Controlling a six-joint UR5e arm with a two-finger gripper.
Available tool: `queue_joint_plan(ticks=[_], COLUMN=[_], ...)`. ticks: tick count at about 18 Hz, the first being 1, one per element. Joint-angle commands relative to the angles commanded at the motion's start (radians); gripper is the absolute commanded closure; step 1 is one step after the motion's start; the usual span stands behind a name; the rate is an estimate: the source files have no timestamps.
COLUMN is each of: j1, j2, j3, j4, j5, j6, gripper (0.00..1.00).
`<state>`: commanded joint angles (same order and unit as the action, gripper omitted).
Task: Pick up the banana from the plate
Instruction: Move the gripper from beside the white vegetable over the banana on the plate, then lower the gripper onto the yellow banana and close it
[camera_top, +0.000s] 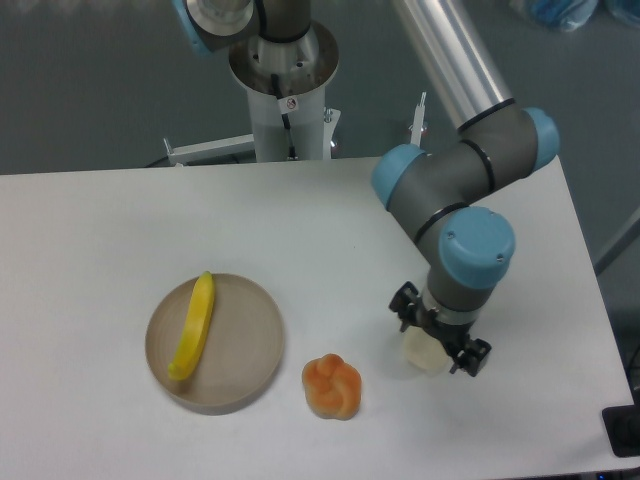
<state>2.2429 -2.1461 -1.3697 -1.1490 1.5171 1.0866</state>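
Banana waits on the plate, far from the pincer

The glossy yellow banana lies across the matte beige plate, long axis near-vertical in view; the pincer hangs well right, beyond a lumpy orange fruit; its jaws are spread wide; white counter.

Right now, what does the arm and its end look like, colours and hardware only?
Silver aluminium tube links with dark grey joint housings and light blue round end caps. At the wrist, a black bracket carries the gripper, its black jaws spread wide. White pedestal base with a small red-marked sticker.
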Motion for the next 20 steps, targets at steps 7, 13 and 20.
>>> queue_joint_plan(ticks=[7, 13, 20], j1=[-0.239, -0.325, -0.359], j2=[0.011, 0.002, 0.005], j3=[-0.071, -0.095, -0.167], j4=[0.014, 0.014, 0.015], j5=[-0.003, -0.012, -0.009], j6=[-0.316, -0.439, -0.576], gripper=[0.0, 0.0, 0.0])
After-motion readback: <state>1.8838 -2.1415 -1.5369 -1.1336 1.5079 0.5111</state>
